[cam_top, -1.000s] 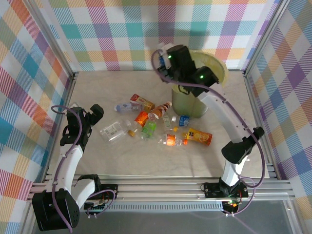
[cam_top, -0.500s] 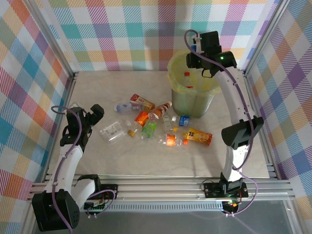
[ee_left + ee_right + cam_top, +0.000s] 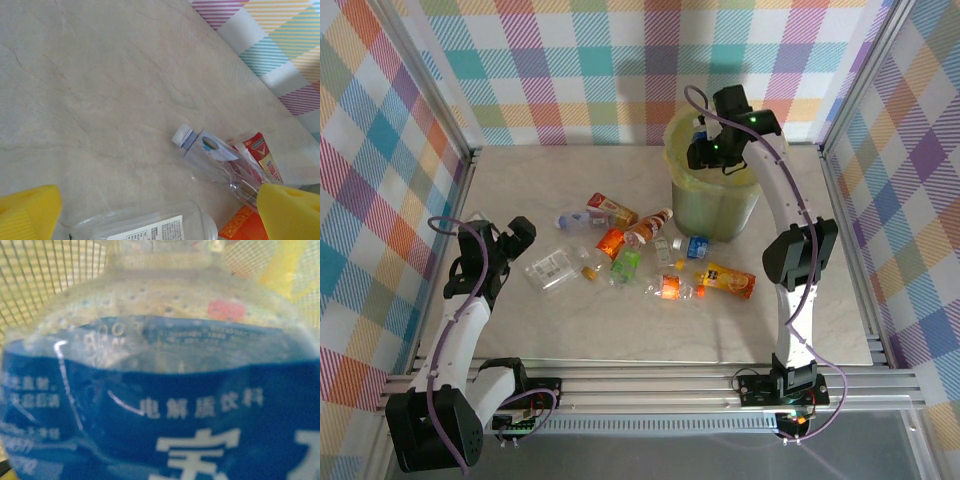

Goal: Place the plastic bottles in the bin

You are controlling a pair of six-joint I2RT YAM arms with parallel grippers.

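Yellow pads [image 3: 27,215] of the left gripper [image 3: 517,238] at the near left, spread to the full, nothing between them. Hangs low over the pale marbled table [image 3: 520,170], apart from every bottle. Just ahead, in the wrist view, a clear bottle with a white printed label [image 3: 150,230], lying on its side. Beyond it a white-capped clear bottle [image 3: 207,152], also flat, its far end close against a flattened red-and-yellow-labelled bottle [image 3: 261,150].

Farther in, mid-table from above, more of the plastic bottles in a loose scatter: a small orange bottle [image 3: 610,242], a green-labelled bottle [image 3: 627,264] just beside it, a brown bottle [image 3: 652,224] behind those. Toward the right arm, a crushed bottle with an orange-red band [image 3: 670,288] and, next to it, a long orange bottle [image 3: 728,280]. A small blue-labelled bottle [image 3: 698,246] just beside the foot of the bin. All flat on the table, outside the bin.

At the far right, the bin [image 3: 715,205] itself, upright, translucent yellow-green, with a yellowish bag liner [image 3: 672,150] folded over the rim. Over its mouth, the right gripper [image 3: 705,150], tipped downward, pinching a dark-blue-labelled bottle [image 3: 160,420]. Up close in the wrist view, droplets inside the clear shoulder, white characters on the blue, fingers hidden behind it, yellow mesh-patterned wall beyond
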